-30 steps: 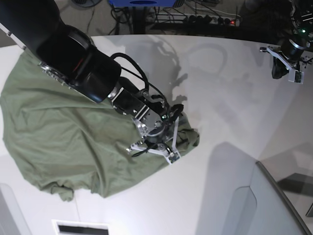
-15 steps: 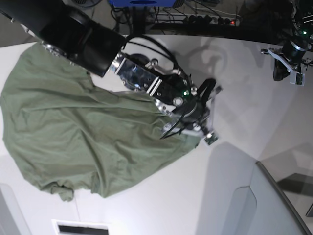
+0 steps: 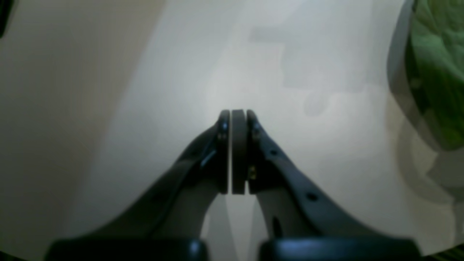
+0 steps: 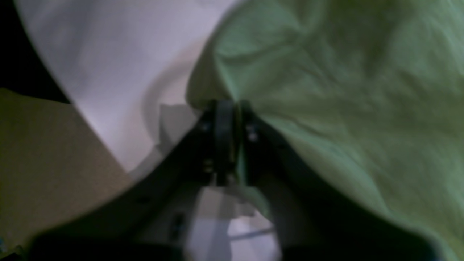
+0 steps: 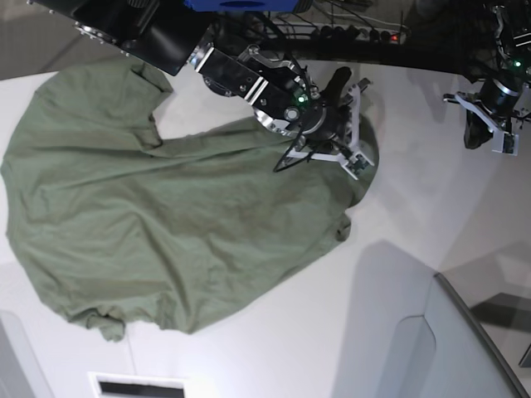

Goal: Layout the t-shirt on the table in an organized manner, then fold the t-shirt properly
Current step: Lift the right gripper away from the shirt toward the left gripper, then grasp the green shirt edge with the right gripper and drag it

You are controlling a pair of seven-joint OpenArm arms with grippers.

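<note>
The olive-green t-shirt lies spread and wrinkled over the left and middle of the white table. My right gripper is at the shirt's far right corner. In the right wrist view its jaws stand close together, starting to open at the t-shirt's edge. My left gripper hangs above the table's far right corner, away from the cloth. The left wrist view shows it shut with nothing between the pads, and a patch of the t-shirt at the upper right.
A grey translucent panel rises at the front right. Cables and a power strip lie beyond the far edge. A slotted white plate sits at the front edge.
My right gripper has carried the shirt's corner up and to the right, drawing the bunched cloth out flatter. The left arm has barely moved.
</note>
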